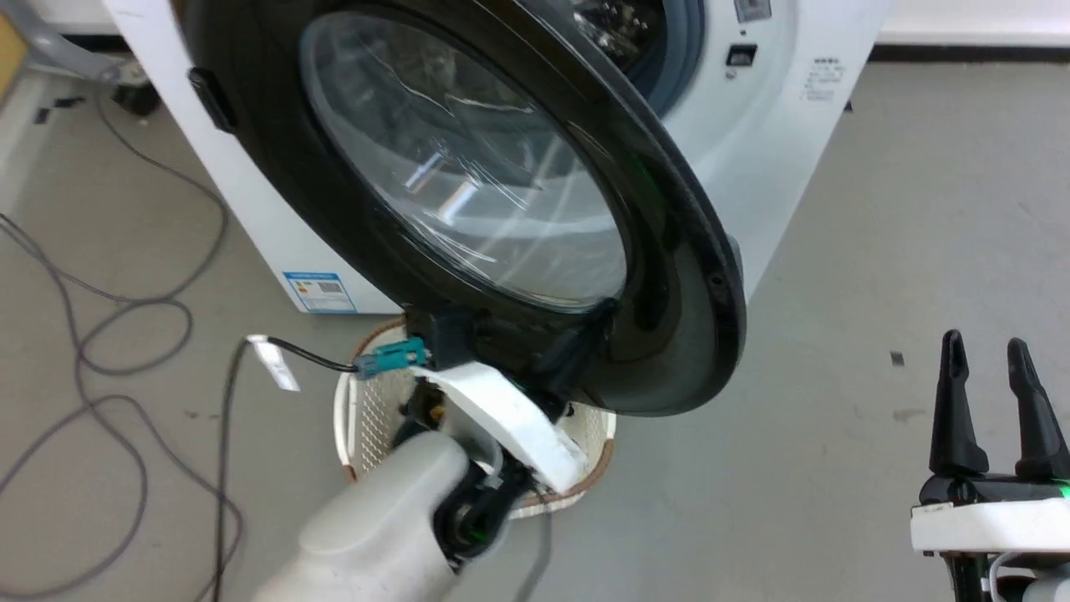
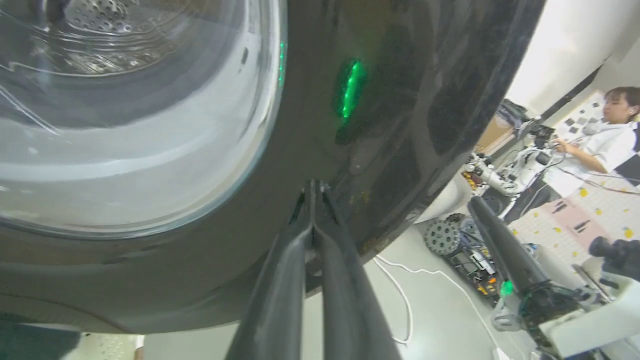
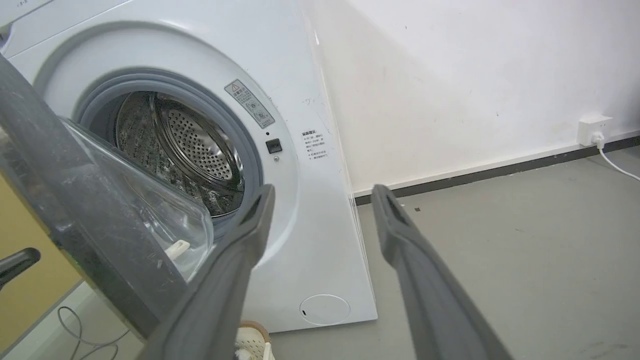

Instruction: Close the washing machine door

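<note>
One washing machine door [image 1: 669,276]: glossy black, ajar, clear glass bowl [image 1: 468,167]; left claw [image 2: 314,186]: pinched together, empty; right claw [image 1: 985,344]: spread, empty

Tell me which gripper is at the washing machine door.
The left gripper, fingers shut, tips against the black rim of the washing machine door; the right gripper stands open, apart, over the floor.

glossy black washing machine door [image 1: 669,251] hangs half open on white washing machine [image 3: 320,210].
</note>
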